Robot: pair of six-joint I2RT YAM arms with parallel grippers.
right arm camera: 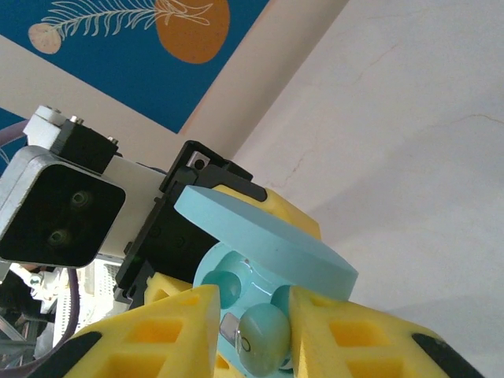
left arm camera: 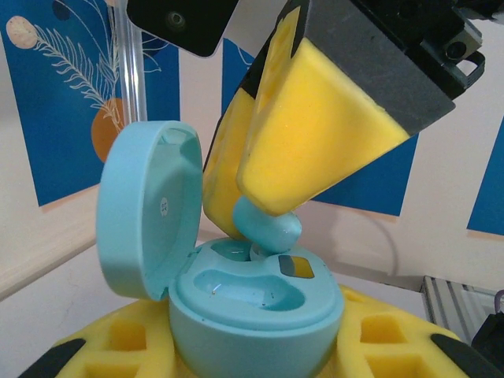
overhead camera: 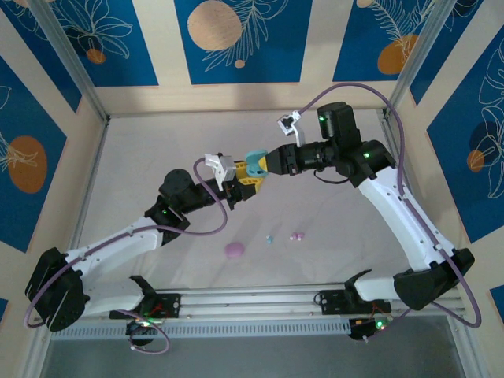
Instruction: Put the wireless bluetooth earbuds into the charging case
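Above the middle of the table (overhead camera: 331, 236), seen from overhead, the left gripper (overhead camera: 246, 175) is clamped on the open teal charging case (overhead camera: 254, 161); the right gripper (overhead camera: 265, 164) meets it from the right. Nearer the arms lie a pink case (overhead camera: 235, 250), a loose teal bud (overhead camera: 268, 239) and pink and white bits (overhead camera: 297, 235), all well apart from the work and in nobody's way.

From the left wrist, the case sits between yellow fingers (left arm camera: 110, 346), its lid (left arm camera: 146, 209) swung upright; a teal earbud (left arm camera: 268, 224) hangs at the right gripper's tips over the far socket; the near socket (left arm camera: 236, 287) is empty.

From the right wrist, the earbud lies between the pads with a sliver of gap on one side; whether it is pinched or released I cannot tell.

Seating looks to be the step in hand; the next move, I judge, calls for a straight withdrawal clear of the closely overhanging lid.
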